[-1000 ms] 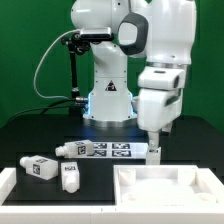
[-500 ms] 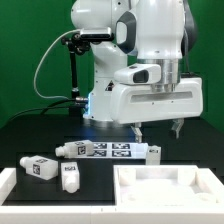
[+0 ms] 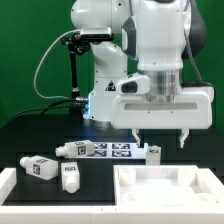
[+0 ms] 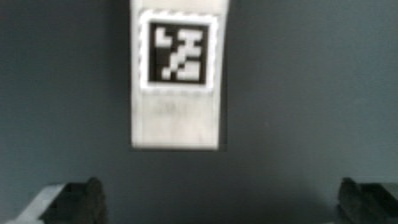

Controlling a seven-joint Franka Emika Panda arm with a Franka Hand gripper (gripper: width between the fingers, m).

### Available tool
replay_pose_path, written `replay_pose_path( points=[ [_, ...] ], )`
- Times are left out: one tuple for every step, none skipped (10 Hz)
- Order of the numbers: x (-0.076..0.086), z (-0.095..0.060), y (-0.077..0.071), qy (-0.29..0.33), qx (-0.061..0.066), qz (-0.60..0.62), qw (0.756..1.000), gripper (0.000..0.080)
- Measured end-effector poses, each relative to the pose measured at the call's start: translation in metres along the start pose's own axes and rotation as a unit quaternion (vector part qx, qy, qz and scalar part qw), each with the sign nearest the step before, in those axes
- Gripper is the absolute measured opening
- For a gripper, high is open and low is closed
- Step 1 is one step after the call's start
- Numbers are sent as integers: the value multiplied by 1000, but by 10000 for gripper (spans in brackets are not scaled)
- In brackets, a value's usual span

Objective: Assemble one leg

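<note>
One white leg [image 3: 154, 153] with a tag on its side lies on the dark table by the marker board's right end in the exterior view. My gripper [image 3: 160, 139] hangs just above it, open wide, with one finger [image 3: 137, 136] on each side and apart from the leg. In the wrist view the leg [image 4: 182, 80] lies ahead of the open gripper [image 4: 222, 203], and the dark fingers [image 4: 75, 200] touch nothing. Three more legs lie on the exterior view's left: one [image 3: 70, 149] by the marker board, one [image 3: 40, 167] near the corner, one [image 3: 70, 179] at the front.
The wide flat white tabletop [image 3: 165, 186] lies at the front on the exterior view's right. The marker board [image 3: 108, 150] lies in front of the robot base. A white ledge [image 3: 10, 185] runs along the front left.
The wrist has turned, so the fingers now spread sideways toward the camera. The gripper is still wide open and sits a little lower over the leg.
</note>
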State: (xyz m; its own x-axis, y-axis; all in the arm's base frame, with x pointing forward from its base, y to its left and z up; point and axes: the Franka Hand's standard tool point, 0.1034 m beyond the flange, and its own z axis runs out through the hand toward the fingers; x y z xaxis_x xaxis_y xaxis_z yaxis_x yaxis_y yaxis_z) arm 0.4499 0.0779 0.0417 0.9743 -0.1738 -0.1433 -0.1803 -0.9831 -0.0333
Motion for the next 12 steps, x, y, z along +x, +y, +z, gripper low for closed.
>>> replay_pose_path(
  points=[
    [6,2,2,-1,4,4,1000,649],
    [4,2,1,-3,4,1,1000,649],
    [0,3,3,-38,-2,-6,999,649],
    [-3,3,4,-79,-4,-10,997,649],
    [-3,3,6,-122,-7,-12,992,649],
    [-5,1,10,-192,-5,2,981,649],
    [-2,-2,12,-252,-4,12,968,649],
    [1,-6,10,-313,-1,18,950,649],
    [4,-2,6,-349,-1,17,937,649],
    [3,-1,3,-370,-1,15,929,649],
    [2,1,5,-388,-1,12,921,649],
    [2,3,5,-391,-1,12,920,649]
  ],
)
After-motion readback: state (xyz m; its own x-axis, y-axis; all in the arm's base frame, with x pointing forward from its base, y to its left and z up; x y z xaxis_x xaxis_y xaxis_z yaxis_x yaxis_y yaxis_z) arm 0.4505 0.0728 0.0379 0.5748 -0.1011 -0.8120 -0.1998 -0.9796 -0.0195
